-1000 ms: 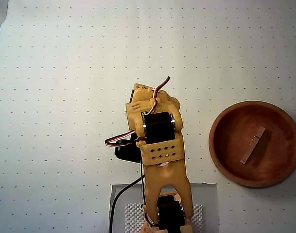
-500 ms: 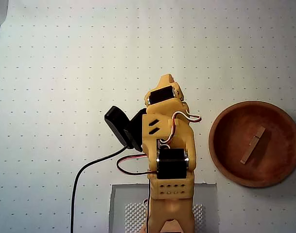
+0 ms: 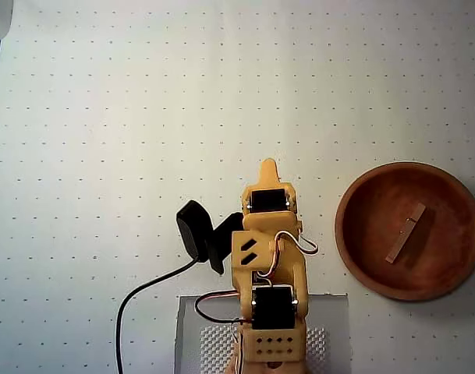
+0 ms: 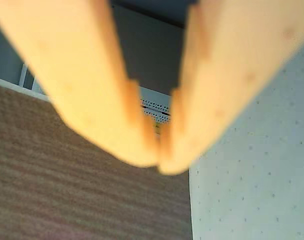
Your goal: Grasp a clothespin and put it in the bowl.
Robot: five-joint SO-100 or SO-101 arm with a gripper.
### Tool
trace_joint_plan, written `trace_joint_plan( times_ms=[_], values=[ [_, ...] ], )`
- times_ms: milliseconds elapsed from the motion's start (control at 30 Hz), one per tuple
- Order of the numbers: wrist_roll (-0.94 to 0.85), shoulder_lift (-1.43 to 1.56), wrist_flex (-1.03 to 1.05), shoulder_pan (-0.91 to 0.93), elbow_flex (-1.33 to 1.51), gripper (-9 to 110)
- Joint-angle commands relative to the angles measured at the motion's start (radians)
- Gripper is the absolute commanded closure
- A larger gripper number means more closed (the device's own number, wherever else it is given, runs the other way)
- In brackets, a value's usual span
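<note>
A light tan clothespin point(image 3: 406, 232) lies tilted inside the reddish-brown bowl point(image 3: 347, 234) at the right of the overhead view. My yellow arm is folded near the bottom centre, and its gripper point(image 3: 268, 164) points up the picture, well left of the bowl. In the wrist view the two orange fingers point(image 4: 102, 90) meet at their tips, so the gripper point(image 4: 159, 161) is shut with nothing between them. Neither the bowl nor the clothespin shows in the wrist view.
A black wrist camera point(image 3: 196, 230) with its cable point(image 3: 140, 296) sticks out to the arm's left. The arm stands on a grey base plate point(image 3: 198, 327) at the bottom edge. A white dotted mat point(image 3: 104, 117) covers the table; beyond its edge is brown floor point(image 4: 67, 200).
The arm has drawn back toward the bottom edge and folded over its base, the gripper tip moving down the picture. The clothespin has stayed in the bowl.
</note>
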Motion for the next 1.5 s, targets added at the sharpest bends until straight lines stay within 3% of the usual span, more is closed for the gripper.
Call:
trace_joint_plan(
  times_ms=[0, 433, 767, 1467],
  values=[
    [0.011, 0.137, -0.046, 0.002, 0.058, 105],
    [0.011, 0.394, -0.066, 0.002, 0.336, 105],
    [0.109, 0.39, -0.063, 0.002, 0.388, 105],
    [0.069, 0.39, -0.066, 0.0, 0.575, 105]
  ],
)
